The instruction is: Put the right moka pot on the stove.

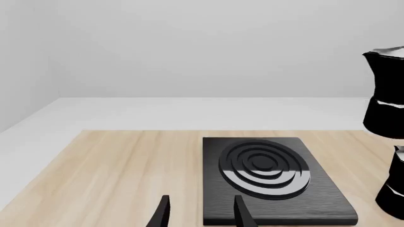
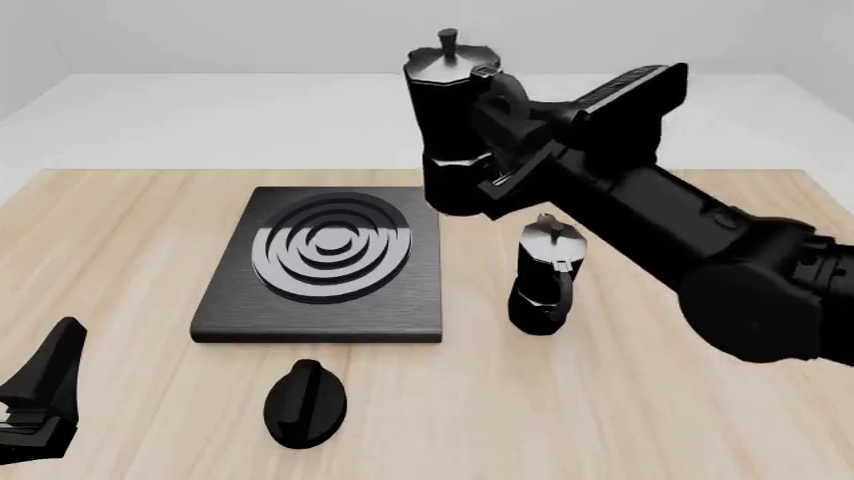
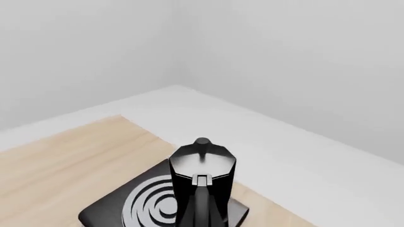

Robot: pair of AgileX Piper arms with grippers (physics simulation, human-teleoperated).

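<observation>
My right gripper is shut on the handle of the right moka pot, a black faceted pot with a silvery lid, and holds it upright in the air by the stove's far right corner. The pot also shows in the right wrist view and at the edge of the left wrist view. The stove is a flat black slab with silver rings, bare on top; it also shows in the wrist views. My left gripper is open and empty near the table's front left.
A second moka pot stands on the table right of the stove, below my right arm; its side shows in the left wrist view. A black oval dial knob lies in front of the stove. The wooden table ends at a white floor.
</observation>
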